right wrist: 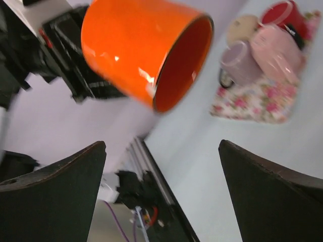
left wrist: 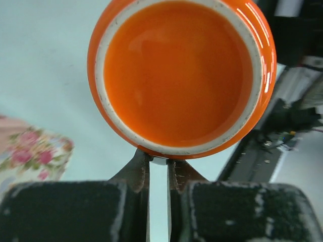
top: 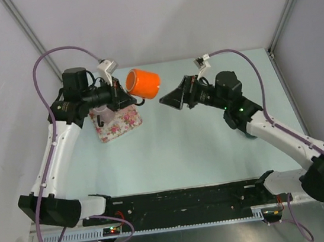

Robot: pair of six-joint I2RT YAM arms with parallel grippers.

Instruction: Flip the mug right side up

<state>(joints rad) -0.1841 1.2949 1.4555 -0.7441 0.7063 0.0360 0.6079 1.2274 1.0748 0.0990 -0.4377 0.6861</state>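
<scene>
Where walls (top: 154, 14) meet, pale table (top: 202, 151) lies — mug (top: 142, 83) aloft.

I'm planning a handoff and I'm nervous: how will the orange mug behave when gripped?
The orange mug shows sharp glossy highlights, so it is probably slippery. It looks like rigid ceramic, likely to chip if dropped. Pinched sideways in the left tool, it may pivot; laid down so, it could roll.

One orange mug (top: 142, 83); one floral cloth (top: 120, 124) by the left edge of the table (top: 213, 150); two arms, left arm (top: 56, 153) and right arm (top: 284, 138). Four small cups on the cloth: red cup (right wrist: 285, 15); beige cup (right wrist: 242, 27); lilac cup (right wrist: 239, 63); pink cup (right wrist: 276, 48).
</scene>
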